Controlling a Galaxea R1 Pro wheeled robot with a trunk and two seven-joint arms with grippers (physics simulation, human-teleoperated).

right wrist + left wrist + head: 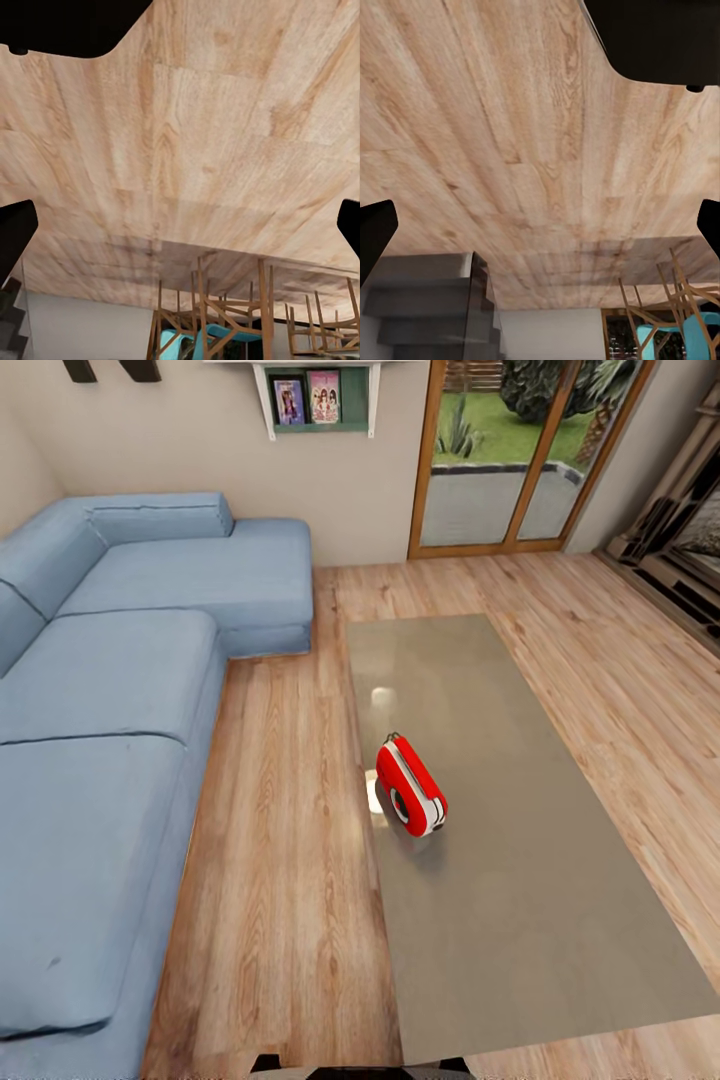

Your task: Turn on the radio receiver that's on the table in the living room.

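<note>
Left tool [540,225] spread; right tool [180,225] spread | radio receiver [410,785] upright on table [520,920]; sofa [110,710] beside

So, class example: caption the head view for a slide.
Red radio receiver on the low table, blue sofa alongside, glass doors beyond.
</note>
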